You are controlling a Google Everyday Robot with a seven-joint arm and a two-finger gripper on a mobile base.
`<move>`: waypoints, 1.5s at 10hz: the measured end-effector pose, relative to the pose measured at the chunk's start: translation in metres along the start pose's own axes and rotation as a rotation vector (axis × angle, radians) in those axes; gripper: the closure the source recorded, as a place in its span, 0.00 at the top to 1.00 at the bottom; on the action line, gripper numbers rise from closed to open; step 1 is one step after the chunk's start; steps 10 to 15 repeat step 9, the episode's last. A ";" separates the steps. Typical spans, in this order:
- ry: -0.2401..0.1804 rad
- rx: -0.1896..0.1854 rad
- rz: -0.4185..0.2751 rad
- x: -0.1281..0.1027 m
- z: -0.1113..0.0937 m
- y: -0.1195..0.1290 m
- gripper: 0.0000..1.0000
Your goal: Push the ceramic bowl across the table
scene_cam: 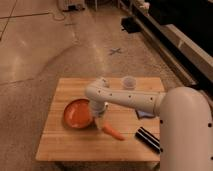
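Observation:
The ceramic bowl [77, 113] is a wide, shallow orange dish on the left half of the light wooden table [60, 145]. My white arm reaches in from the right, and the gripper [98, 121] hangs down at the bowl's right rim, touching or nearly touching it. A small orange carrot [114, 132] lies just right of the gripper.
A small white cup [129, 82] stands near the table's far edge. A black object [148, 138] lies at the front right and a dark blue patch [145, 115] shows under the arm. A dark counter runs along the right side of the room.

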 end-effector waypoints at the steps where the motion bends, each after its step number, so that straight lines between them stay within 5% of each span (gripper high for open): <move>1: -0.001 -0.001 -0.001 0.002 0.000 0.002 0.65; 15: 0.002 -0.010 -0.005 0.014 0.002 0.014 0.65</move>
